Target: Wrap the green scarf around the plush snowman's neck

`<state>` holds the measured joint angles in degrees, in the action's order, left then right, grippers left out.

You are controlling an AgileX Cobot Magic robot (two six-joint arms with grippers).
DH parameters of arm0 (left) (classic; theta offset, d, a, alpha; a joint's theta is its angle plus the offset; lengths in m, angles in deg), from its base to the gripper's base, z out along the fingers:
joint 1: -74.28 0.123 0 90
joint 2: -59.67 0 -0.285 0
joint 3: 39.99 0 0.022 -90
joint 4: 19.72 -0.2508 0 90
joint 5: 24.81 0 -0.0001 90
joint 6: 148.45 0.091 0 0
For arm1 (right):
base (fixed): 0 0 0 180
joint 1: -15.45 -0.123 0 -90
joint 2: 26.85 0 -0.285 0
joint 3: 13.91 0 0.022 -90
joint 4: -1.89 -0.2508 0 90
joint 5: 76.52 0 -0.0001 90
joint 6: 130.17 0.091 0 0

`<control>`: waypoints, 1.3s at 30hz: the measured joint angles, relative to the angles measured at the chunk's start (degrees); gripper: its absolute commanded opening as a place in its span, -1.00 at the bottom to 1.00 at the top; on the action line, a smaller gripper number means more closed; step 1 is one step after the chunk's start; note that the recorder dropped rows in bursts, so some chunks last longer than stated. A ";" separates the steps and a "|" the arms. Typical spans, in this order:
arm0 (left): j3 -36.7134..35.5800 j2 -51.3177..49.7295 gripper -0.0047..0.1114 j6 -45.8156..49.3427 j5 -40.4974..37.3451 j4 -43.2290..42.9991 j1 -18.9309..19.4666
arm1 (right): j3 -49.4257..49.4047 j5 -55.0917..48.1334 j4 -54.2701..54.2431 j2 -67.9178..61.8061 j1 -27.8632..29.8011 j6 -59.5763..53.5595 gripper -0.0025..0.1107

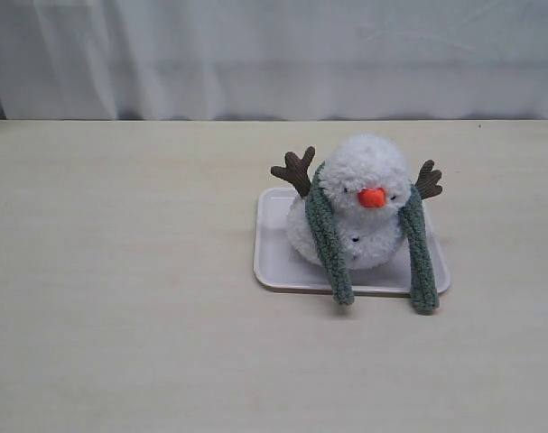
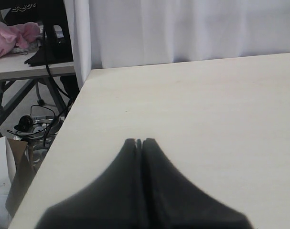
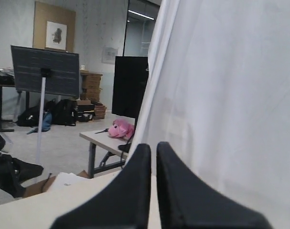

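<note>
Green scarf (image 1: 328,239) drapes over the plush snowman (image 1: 368,171), ends hanging in front; left gripper (image 2: 139,141) and right gripper (image 3: 153,148) closed, empty

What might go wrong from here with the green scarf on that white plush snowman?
The sage-green fuzzy scarf just hangs over the fluffy white plush snowman, ends uncrossed in front: tugging one end may drag it off. The snowman sits loose on a shallow white tray, so a pull might topple it.

The matte black left gripper (image 2: 139,141) and the matte black right gripper (image 3: 153,146) each have two smooth, wedge-shaped jaws widening from narrow rounded tips into a broad dark base.
</note>
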<state>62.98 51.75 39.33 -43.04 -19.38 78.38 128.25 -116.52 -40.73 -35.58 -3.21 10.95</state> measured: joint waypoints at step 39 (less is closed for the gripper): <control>0.00 0.00 -0.92 0.00 0.00 0.00 0.00 | -14.33 30.25 76.54 0.62 0.00 8.22 -0.88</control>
<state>62.98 51.75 39.33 -43.04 -19.38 78.38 113.91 -86.27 35.81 -34.97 -3.21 19.17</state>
